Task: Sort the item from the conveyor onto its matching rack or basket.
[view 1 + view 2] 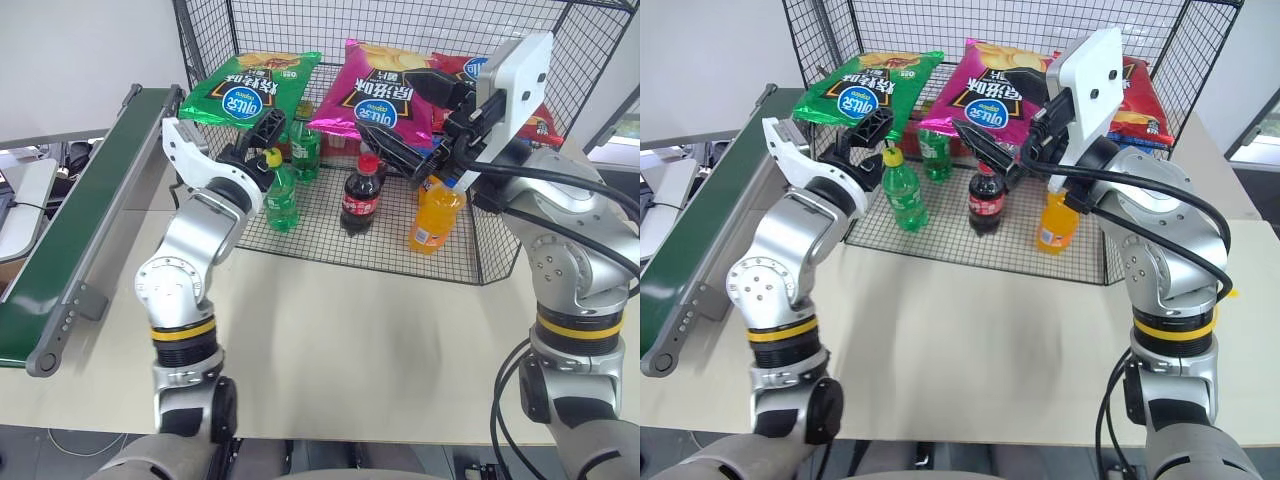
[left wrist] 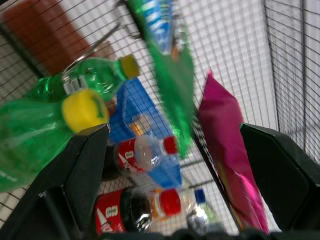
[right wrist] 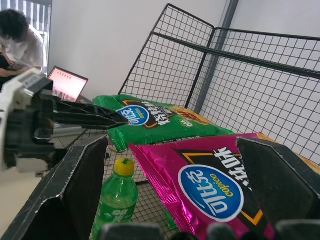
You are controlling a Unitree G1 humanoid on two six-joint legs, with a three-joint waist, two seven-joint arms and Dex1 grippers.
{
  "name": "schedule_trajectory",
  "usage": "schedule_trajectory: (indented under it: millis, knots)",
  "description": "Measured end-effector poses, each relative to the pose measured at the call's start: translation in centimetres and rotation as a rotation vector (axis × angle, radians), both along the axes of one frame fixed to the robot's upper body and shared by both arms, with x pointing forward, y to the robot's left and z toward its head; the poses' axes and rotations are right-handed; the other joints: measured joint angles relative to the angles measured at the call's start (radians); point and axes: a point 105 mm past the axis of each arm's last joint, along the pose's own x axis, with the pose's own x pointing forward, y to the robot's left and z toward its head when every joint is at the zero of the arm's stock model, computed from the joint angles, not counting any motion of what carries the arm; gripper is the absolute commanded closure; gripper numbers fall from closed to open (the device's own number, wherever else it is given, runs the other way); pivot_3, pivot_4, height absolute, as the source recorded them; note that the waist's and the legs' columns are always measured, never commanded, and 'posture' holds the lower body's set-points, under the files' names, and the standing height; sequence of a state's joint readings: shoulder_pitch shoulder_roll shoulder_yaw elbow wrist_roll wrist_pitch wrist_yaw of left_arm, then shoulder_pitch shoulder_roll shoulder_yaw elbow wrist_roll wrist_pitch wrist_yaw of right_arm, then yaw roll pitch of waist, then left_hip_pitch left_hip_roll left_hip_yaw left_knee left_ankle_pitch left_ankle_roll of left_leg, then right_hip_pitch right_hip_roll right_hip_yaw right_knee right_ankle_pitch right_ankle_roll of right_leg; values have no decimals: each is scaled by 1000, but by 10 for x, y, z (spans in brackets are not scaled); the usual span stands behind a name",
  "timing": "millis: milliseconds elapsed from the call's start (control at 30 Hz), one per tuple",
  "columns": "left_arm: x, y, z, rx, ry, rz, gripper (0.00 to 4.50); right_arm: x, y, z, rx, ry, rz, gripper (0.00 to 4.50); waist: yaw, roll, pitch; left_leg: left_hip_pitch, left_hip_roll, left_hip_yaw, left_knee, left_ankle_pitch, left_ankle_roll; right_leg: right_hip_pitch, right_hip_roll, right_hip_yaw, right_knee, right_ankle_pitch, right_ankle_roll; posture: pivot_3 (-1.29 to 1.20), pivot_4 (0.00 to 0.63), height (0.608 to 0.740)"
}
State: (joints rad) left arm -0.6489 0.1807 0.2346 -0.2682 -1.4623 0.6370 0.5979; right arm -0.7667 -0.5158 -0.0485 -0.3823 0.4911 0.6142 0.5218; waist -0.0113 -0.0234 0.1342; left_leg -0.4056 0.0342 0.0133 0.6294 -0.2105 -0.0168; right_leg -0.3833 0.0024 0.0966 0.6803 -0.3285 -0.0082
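The green crisp bag [image 1: 250, 88] lies high at the left rear of the black wire cage [image 1: 400, 25], beside a magenta bag [image 1: 385, 90]. My left gripper [image 1: 258, 140] is open just below and in front of the green bag's near edge, with nothing between its fingers [image 2: 85, 165]. Further right, my right gripper [image 1: 415, 115] is open in front of the magenta bag [image 3: 210, 185] and holds nothing. The right wrist view shows the left gripper [image 3: 75, 117] with a fingertip close to the green bag [image 3: 160, 125]. The dark green conveyor [image 1: 80, 220] runs along the table's left side.
Inside the cage, two green soda bottles [image 1: 281, 195] [image 1: 305, 145], a cola bottle [image 1: 361, 195] and an orange bottle [image 1: 435, 215] stand under the bags. A red bag [image 1: 535, 115] lies at the back right. A seated person [image 3: 20, 40] with a laptop is beyond the conveyor.
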Motion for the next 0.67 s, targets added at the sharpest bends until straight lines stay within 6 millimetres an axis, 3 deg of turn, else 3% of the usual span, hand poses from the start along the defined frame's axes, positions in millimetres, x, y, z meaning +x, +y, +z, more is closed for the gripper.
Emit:
schedule_trajectory:
  millis: [33,100,167,267,433,533,667]
  knots:
    - [-2,6,1,73,-20,-7,49,0,-1,-1,0,1,-2,0,0,0,0,0,0,0,0,0,0,0,0,0,0,0,0,0,150,740]
    - [-9,42,3,386,-103,2,49,1,-3,-5,0,4,-3,0,-13,0,0,2,1,0,-2,2,-4,-1,3,1,0,0,0,0,150,740]
    - [-17,64,13,528,-171,0,49,5,-8,-10,0,25,-21,0,-13,1,0,2,2,-1,-3,3,-6,-2,4,0,0,0,0,0,150,740]
    - [-30,74,22,660,-248,-64,49,4,-8,-11,-6,28,-14,0,-7,2,1,2,2,-1,-4,3,-5,-2,4,0,0,0,0,0,150,740]
    - [-50,90,16,861,-307,-133,49,0,-20,-18,-37,46,-5,0,-3,2,1,0,2,0,-4,1,-2,-3,3,0,-2,0,0,0,150,740]
    - [-55,110,22,940,-348,-86,49,-1,-35,-18,-40,50,-22,0,-3,2,2,0,2,0,-4,0,-1,-4,0,0,-2,0,0,0,150,740]
    - [-58,119,34,1010,-419,-46,49,-3,-37,-13,-29,38,-24,0,-7,2,2,1,3,1,-4,0,0,-3,0,0,-2,0,0,0,150,740]
